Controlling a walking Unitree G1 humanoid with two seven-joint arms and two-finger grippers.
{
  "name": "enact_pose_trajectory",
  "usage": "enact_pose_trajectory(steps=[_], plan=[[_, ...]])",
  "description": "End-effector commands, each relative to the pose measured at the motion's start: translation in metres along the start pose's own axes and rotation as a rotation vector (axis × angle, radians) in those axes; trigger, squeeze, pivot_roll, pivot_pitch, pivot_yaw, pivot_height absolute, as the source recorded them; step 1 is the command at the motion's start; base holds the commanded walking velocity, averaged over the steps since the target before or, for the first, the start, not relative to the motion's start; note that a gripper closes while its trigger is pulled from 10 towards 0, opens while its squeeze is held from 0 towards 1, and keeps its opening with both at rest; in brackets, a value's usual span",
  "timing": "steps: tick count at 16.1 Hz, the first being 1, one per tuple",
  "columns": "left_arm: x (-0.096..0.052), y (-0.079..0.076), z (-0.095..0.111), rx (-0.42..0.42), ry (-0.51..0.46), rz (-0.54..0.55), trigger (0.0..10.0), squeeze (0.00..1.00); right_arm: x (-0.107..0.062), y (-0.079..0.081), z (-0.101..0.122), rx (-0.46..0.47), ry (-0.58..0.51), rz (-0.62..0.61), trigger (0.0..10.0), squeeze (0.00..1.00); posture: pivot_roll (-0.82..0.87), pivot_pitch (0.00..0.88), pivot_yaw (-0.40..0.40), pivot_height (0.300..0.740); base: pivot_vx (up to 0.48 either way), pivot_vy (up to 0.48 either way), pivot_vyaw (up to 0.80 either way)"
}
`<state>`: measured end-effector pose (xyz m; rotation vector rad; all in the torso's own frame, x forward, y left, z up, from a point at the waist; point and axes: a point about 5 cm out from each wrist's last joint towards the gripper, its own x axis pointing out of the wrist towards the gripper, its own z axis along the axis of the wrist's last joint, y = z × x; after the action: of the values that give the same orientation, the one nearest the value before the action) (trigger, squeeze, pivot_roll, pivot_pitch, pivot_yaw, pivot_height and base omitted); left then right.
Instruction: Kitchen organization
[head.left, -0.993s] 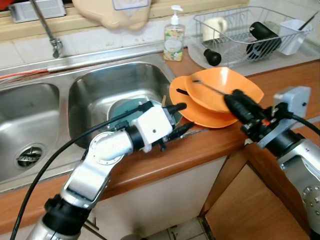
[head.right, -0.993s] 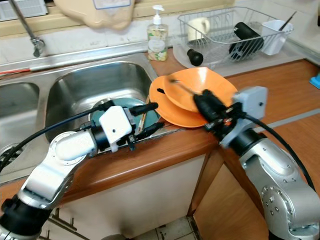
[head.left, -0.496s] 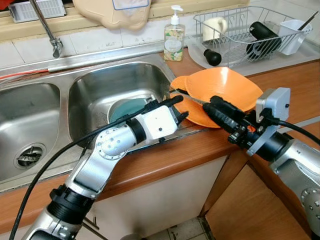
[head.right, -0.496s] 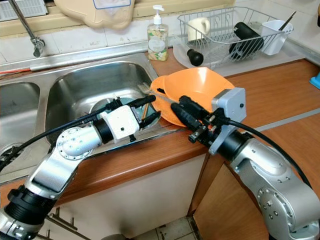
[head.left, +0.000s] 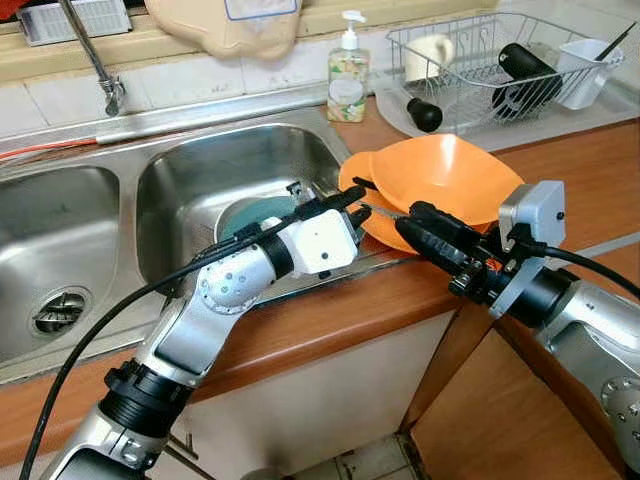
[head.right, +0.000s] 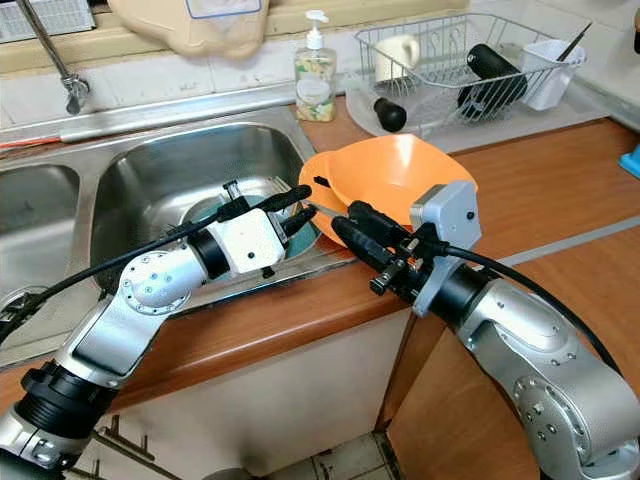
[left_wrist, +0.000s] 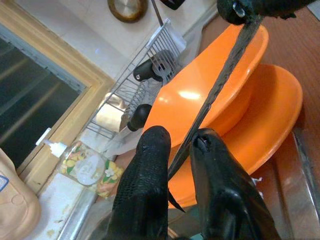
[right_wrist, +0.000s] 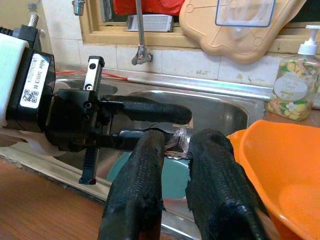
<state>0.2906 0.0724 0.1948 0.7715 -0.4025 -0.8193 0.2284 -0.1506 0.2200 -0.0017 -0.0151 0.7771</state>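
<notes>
The task's thing at this moment was a thin dark utensil — its type could not be read, a slim flat strip, possibly a knife or a skewer — spanning the gap between the two grippers just beside the sink-side rim of the orange bowl. The bowl sat nested on an orange plate, and that stack rested on the wooden counter at the sink's right edge. The right gripper was clamped on the utensil's far end, fingers closed around it. The left gripper had its fingers drawn in on either side of the near end; from the left wrist view they appeared to pinch it, though firm contact could not be confirmed. Judged from its look, the utensil would be light, stiff and narrow, likely smooth — prone to pivoting or slipping in a pad grip, so it should be held across its flat faces, well back from the tip. The left forearm reached from the counter's front edge up over the sink rim, wrist turned toward the bowl; the right forearm came in low across the counter from the bowl's near side, fingers pointed toward the sink. A teal plate lay in the basin, below the left gripper.
</notes>
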Motion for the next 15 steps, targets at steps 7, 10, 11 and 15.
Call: enact_pose_trajectory(steps=[7,10,11,15], plan=[[0.0029,-0.0066,-0.0063,0.077,0.031,-0.070,10.0,0.00,0.0029,0.0061,0.0075,-0.032,-0.011,0.047,0.0,0.00,-0.05,0.000,0.074,0.740,0.000,0.000,0.00],[0.0048,-0.0031,-0.0077,0.099,0.042,-0.042,10.0,0.00,0.0025,0.0094,0.0056,-0.035,0.008,0.073,0.0,0.00,-0.05,0.000,0.074,0.740,0.000,0.000,0.00],[0.0053,-0.0026,-0.0081,0.102,0.045,-0.039,10.0,0.00,0.0025,0.0101,0.0052,-0.035,0.012,0.079,0.0,0.00,-0.05,0.000,0.074,0.740,0.000,0.000,0.00],[0.0063,-0.0016,-0.0104,0.092,0.056,-0.041,0.0,0.00,0.0023,0.0122,0.0041,-0.039,0.021,0.091,0.0,0.00,-0.05,0.000,0.075,0.740,0.000,0.000,0.00]])
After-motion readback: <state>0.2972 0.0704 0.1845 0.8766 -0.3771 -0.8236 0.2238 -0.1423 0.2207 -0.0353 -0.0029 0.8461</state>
